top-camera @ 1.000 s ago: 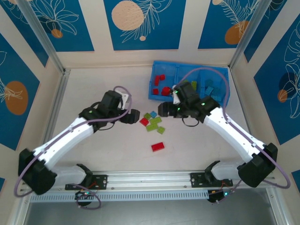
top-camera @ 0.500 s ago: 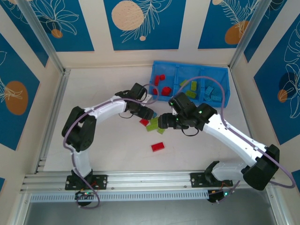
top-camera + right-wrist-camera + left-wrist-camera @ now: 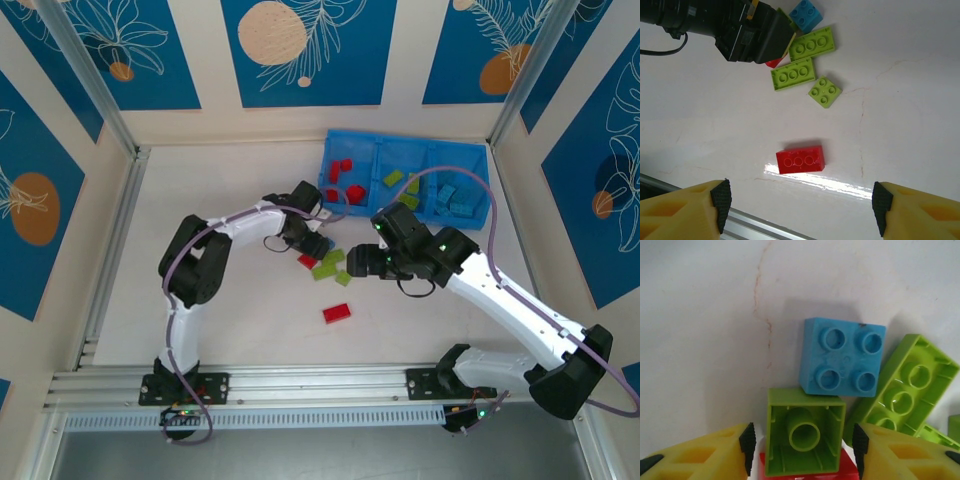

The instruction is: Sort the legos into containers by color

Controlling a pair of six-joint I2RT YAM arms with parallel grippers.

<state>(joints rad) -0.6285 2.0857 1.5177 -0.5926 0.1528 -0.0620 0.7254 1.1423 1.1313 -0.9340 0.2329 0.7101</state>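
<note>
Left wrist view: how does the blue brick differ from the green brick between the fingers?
The blue brick lies studs up; the green brick lies upside down, hollow underside showing. The green brick sits between the fingers of the left gripper; the blue brick lies beyond them. The green brick overlaps a red brick; the blue brick does not. Both are square.

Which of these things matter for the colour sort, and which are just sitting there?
Part of the job:
lone red brick
long green bricks
light-blue brick
upturned green brick
blue bin
sorted bricks inside it

Just there:
aluminium rail at the near edge
patterned wall panels
</note>
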